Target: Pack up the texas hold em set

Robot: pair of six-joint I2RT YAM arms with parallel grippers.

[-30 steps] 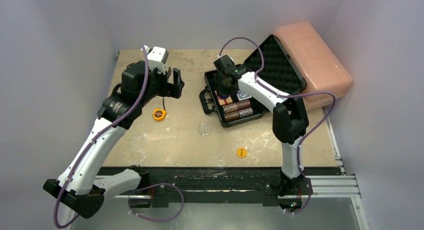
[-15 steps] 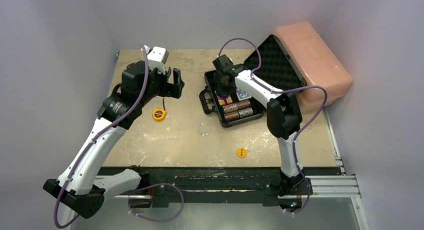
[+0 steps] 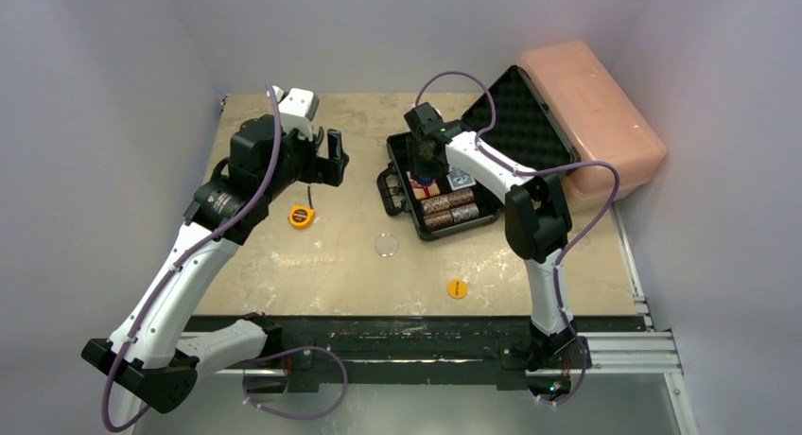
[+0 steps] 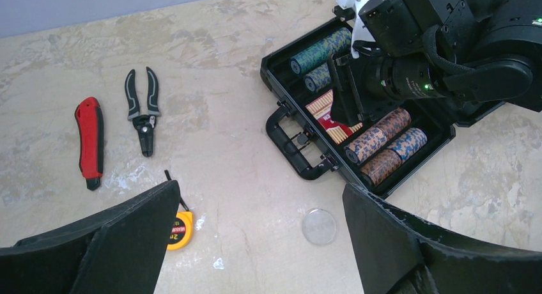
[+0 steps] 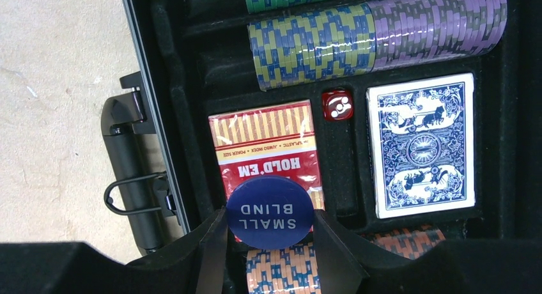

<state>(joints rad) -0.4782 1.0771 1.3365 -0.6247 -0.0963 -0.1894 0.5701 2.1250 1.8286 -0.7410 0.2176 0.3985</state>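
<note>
The black briefcase lies open at the back, its egg-crate foam lid raised. It holds chip stacks, a red card deck, a blue deck and a red die. My right gripper is shut on a blue "SMALL BLIND" button, held over the red deck. A clear round button and a yellow button lie on the table. My left gripper is open and empty, high above the table left of the case.
A pink plastic box stands behind the lid at back right. Pliers, a red utility knife and a yellow tape measure lie on the left of the table. The case handle faces left.
My right gripper has shifted slightly over the case's tray with the button still in it. The left arm has not moved.
</note>
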